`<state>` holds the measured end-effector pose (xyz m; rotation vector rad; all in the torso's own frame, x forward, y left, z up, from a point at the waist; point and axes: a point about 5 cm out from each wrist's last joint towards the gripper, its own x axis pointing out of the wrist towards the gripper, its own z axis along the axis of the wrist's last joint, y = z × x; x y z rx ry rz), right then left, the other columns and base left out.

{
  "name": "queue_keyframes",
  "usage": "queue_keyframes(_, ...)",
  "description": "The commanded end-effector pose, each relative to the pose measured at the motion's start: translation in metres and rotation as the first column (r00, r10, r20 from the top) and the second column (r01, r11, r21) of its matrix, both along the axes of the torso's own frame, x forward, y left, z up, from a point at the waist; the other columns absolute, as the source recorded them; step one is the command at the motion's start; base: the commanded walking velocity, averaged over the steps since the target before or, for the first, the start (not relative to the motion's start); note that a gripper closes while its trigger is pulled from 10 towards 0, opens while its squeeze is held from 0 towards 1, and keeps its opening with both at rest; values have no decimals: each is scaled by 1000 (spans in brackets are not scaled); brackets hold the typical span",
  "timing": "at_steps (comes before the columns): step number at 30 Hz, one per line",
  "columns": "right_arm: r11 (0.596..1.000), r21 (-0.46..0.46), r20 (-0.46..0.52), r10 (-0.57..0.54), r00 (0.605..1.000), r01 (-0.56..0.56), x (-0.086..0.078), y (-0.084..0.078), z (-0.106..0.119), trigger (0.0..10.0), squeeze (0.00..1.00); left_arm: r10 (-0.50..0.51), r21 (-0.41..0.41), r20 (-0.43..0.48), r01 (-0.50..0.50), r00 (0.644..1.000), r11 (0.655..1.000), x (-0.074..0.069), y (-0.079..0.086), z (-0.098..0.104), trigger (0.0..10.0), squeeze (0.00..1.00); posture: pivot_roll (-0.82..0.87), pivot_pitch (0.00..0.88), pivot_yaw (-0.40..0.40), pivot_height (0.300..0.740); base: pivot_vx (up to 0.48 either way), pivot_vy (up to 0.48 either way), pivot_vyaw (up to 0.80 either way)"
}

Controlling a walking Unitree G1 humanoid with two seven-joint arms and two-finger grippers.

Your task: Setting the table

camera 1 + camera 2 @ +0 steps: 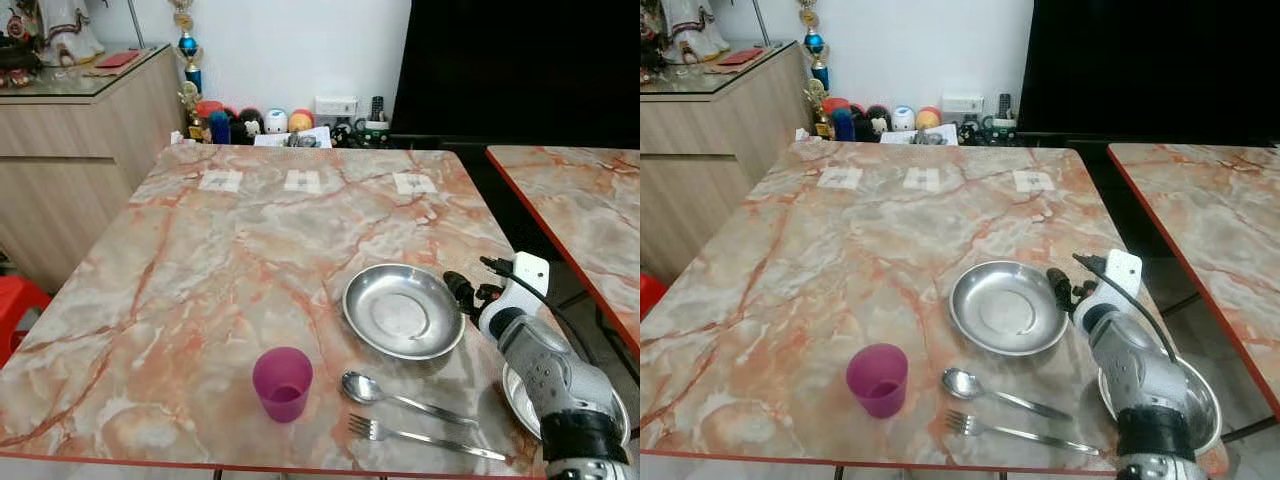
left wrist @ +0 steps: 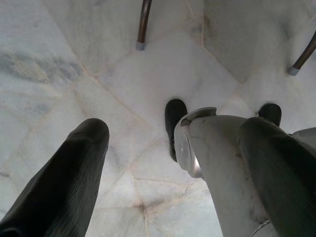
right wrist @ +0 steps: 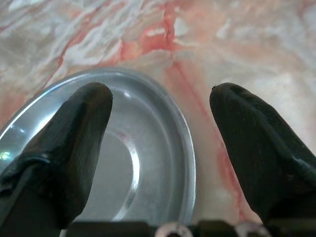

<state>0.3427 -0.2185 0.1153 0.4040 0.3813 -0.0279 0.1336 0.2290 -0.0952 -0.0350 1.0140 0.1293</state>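
Left eye view: on the marble table [image 1: 250, 240], near to far, fork [image 1: 425, 437], spoon [image 1: 405, 397], purple cup [image 1: 282, 383], steel plate [image 1: 403, 310]. Right gripper [image 3: 160, 111], fingers spread, hovers at the plate's 3 o'clock rim. Left gripper [image 2: 173, 148] hangs released above the floor [image 2: 59, 59].

No legible writing anywhere.
Three small white labels [image 1: 222, 180] lie in a row near the far edge of the table [image 1: 180, 290], but whatever is printed on them is too small and blurred to read. The items along the wall behind the table carry no letters or numbers that can be made out.
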Motion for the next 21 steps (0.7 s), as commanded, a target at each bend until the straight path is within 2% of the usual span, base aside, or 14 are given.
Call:
queue_keyframes(1,999,31,-8,-13,1000,13,2,-5,3,10000,0,1,11,-20,-1,1000,1000,-5,7,0,10000,0,-32,0,-25,740,0,0,0)
queue_keyframes(6,999,53,-33,-8,999,10,1,-7,0,10000,0,4,17,-20,-4,1000,1000,-6,13,1,10000,0,-34,0,-24,740,0,0,0)
queue_keyframes(8,998,58,-45,-7,999,9,1,-8,-3,10000,0,1,14,-20,-1,1000,1000,-5,9,0,10000,0,-33,0,-24,740,0,0,0)
queue_keyframes(12,997,75,-65,-17,998,22,2,-10,-9,10000,0,-11,-1,-19,11,1000,1000,-1,-8,-3,10000,0,-31,0,-24,740,0,0,0)
queue_keyframes(15,996,83,-71,-20,997,26,3,-9,-9,10000,0,-13,-3,-18,13,1000,1000,0,-10,-3,10000,0,-30,0,-24,740,0,0,0)
queue_keyframes(18,996,85,-74,-20,997,26,4,-8,-10,10000,0,-11,0,-14,11,1000,1000,2,-7,-1,10000,0,-30,0,-22,740,0,0,0)
queue_keyframes(21,995,94,-83,-24,996,32,5,-8,-13,10000,0,-5,10,-10,5,1000,1000,2,6,2,10000,0,-29,0,-20,740,0,0,0)
